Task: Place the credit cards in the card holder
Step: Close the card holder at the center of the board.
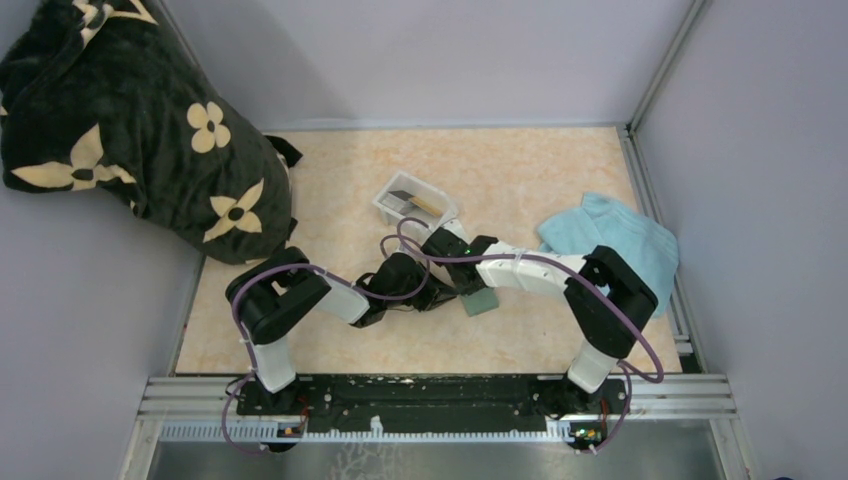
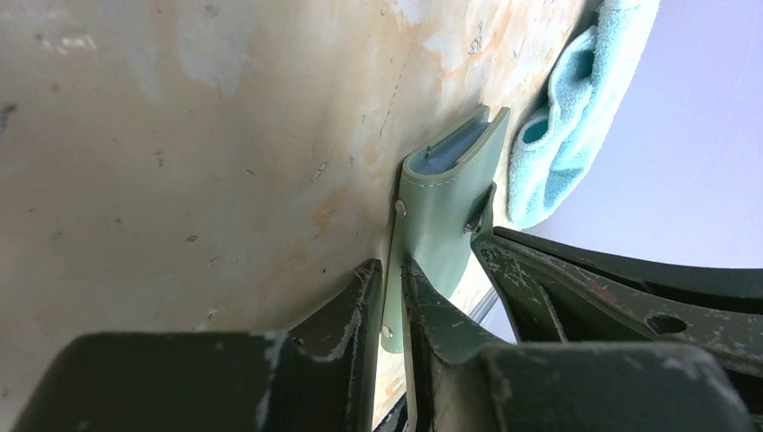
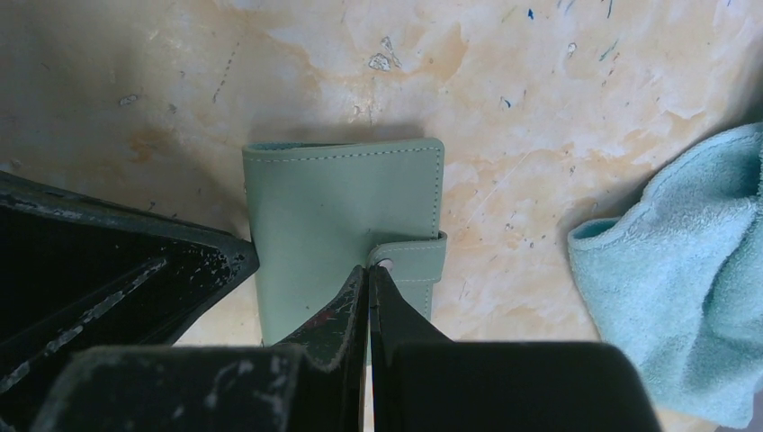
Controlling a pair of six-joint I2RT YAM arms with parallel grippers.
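Shows a closed card holder [image 3: 342, 211], dull grey-green, with pale stitching round the edge and a snap tab [image 3: 416, 261] wrapped over one side. Reveals pale blue lining at its open end in the left wrist view. Lies on the worktop [image 3: 540, 81], mid-table, near a light blue towel [image 3: 684, 270]. Pinched at one edge by the left hand [image 2: 393, 292]. Met at the tab by the right hand [image 3: 369, 274], fingers pressed together.
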